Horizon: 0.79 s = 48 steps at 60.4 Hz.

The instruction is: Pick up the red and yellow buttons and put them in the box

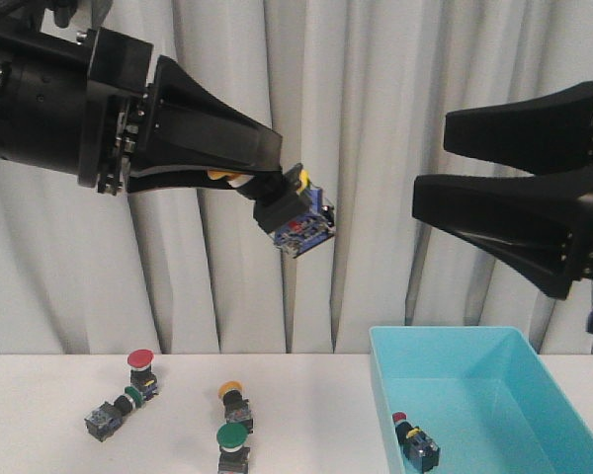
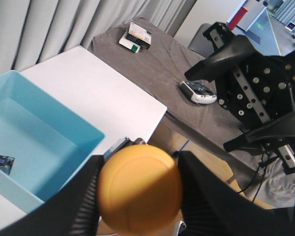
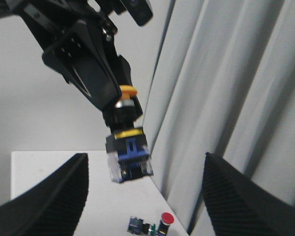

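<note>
L gripper is up high over the table, fingers pinched on a yellow-capped push-button switch w/ dark blocky body; switch hangs tilted in mid-air, body end pointing down toward the R side, L of the large turquoise-blue plastic tray w/ low sloping walls. L wrist view: yellow cap fills the gap btwn the 2 dark fingers.

R gripper also raised, jaws spread wide, holding nothing.

Inside the tray near its L wall: 1 red-capped switch.

On the white table, L of the tray: red-capped switch upright, green-capped switch lying on its side just beside it, another yellow-capped switch, and an upright green-capped switch near it.
</note>
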### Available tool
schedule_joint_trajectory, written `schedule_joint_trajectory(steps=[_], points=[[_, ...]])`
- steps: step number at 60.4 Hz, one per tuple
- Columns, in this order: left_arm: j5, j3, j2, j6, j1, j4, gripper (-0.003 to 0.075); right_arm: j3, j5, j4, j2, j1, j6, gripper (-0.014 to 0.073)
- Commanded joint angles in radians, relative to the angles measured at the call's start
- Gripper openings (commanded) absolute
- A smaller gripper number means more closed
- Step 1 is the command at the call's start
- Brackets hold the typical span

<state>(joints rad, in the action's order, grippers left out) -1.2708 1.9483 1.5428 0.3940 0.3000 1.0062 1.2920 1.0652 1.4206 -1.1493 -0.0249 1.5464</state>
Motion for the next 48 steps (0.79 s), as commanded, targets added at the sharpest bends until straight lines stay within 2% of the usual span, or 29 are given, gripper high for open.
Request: schedule_joint_trajectory(steps=[1, 18, 48], points=[[0.021, 0.025, -0.035, 0.005, 0.026, 0.074, 0.0055, 0.050, 0.061, 0.068, 0.009, 0.002, -0.031, 0.0495], [0.021, 0.025, -0.035, 0.012, 0.069, 0.078, 0.0055, 0.051, 0.128, 0.038, 0.012, 0.002, -0.054, 0.0495], [0.021, 0.025, -0.035, 0.014, 0.085, 0.134, 0.0055, 0.051, 0.109, 0.015, 0.012, 0.002, -0.053, 0.0495]])
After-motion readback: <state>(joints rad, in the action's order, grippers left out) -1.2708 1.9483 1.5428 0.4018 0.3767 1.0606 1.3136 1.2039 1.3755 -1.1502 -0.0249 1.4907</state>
